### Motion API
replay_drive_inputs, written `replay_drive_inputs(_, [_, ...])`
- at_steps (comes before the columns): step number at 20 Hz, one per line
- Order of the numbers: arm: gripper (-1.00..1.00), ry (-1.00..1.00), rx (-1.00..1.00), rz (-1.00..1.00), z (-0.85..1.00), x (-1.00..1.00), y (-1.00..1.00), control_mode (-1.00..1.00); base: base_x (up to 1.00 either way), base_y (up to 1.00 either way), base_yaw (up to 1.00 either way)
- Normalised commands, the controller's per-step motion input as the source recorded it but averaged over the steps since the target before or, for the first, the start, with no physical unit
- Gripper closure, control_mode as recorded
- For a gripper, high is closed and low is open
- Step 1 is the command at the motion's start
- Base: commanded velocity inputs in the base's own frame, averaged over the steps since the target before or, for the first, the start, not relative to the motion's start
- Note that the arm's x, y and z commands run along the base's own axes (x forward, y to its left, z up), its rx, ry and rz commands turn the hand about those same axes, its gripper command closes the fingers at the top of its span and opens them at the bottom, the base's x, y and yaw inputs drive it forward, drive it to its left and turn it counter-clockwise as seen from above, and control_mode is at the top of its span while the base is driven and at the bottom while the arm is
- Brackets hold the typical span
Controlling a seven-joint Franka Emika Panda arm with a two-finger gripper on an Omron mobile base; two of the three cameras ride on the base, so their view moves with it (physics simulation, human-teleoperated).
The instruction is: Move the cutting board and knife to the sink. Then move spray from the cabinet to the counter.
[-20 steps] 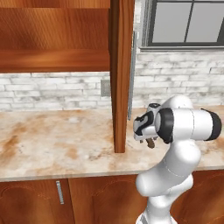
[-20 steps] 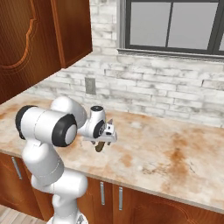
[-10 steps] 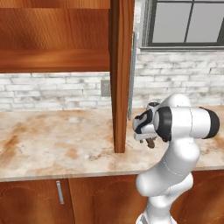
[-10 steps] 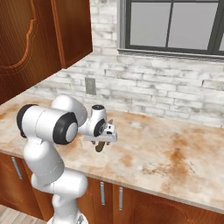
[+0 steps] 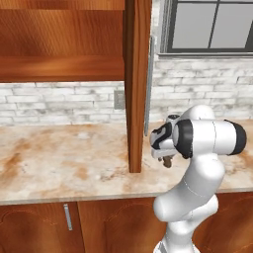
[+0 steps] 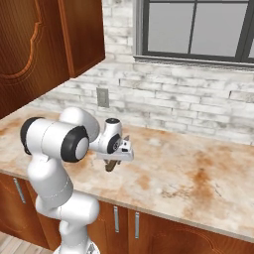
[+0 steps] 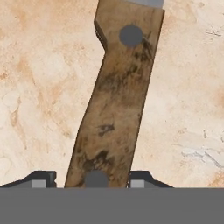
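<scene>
In front of the bench point(image 5: 59, 163) in the left base view, the arm stood right of the open cabinet point(image 5: 64, 44). Its tool point(image 5: 165, 157) was low over the stone top, just right of the cabinet's side panel. A small brown piece, the knife point(image 5: 167, 161), showed right under the tool. The cabinet shelf in view was bare wood. A silver bar handle point(image 5: 148, 84) ran down the door edge. A wall outlet point(image 5: 119, 99) sat on the white brick left of the panel, and a window point(image 5: 212, 24) was at upper right.

In the right base view, the tool point(image 6: 116, 159) pointed down at the bench point(image 6: 198, 178) near its front edge. The brown knife point(image 6: 112, 165) end hung below it. Could not tell whether it touched the top.

In the hand view, the knife point(image 7: 116, 100) handle was worn brown wood with two dark rivets. It ran from between the tool point(image 7: 92, 181) tips up to a sliver of grey blade point(image 7: 146, 2) at the top edge. The fingertips point(image 7: 41, 178) flanked the handle butt, narrowed in close on both sides. The right one was about at the wood, with a thin gap on the left. Could not tell if the handle was actually clamped. The blotchy beige bench point(image 7: 39, 78) lay behind the handle.
</scene>
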Motion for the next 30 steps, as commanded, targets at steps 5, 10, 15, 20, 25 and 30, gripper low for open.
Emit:
replay_drive_inputs(5, [1.00,0.00,0.00,-0.01,-0.03,0.00,-0.16,-1.00,0.00,0.00,0.00])
replay_drive_inputs(10, [1.00,-0.02,0.00,-0.04,0.00,0.00,-0.19,-1.00,0.00,0.00,0.00])
replay_drive_inputs(15, [1.00,-0.01,0.00,-0.08,0.18,0.00,-0.21,-1.00,0.00,0.00,0.00])
replay_drive_inputs(20, [1.00,0.00,0.00,-0.07,0.33,-0.02,-0.18,-1.00,0.00,0.00,0.00])
replay_drive_inputs(25, [1.00,0.00,0.00,-0.07,0.36,-0.05,-0.24,-1.00,0.00,0.00,0.00])
replay_drive_inputs(30, [1.00,0.00,0.00,-0.07,0.32,-0.07,-0.27,-1.00,0.00,0.00,0.00])
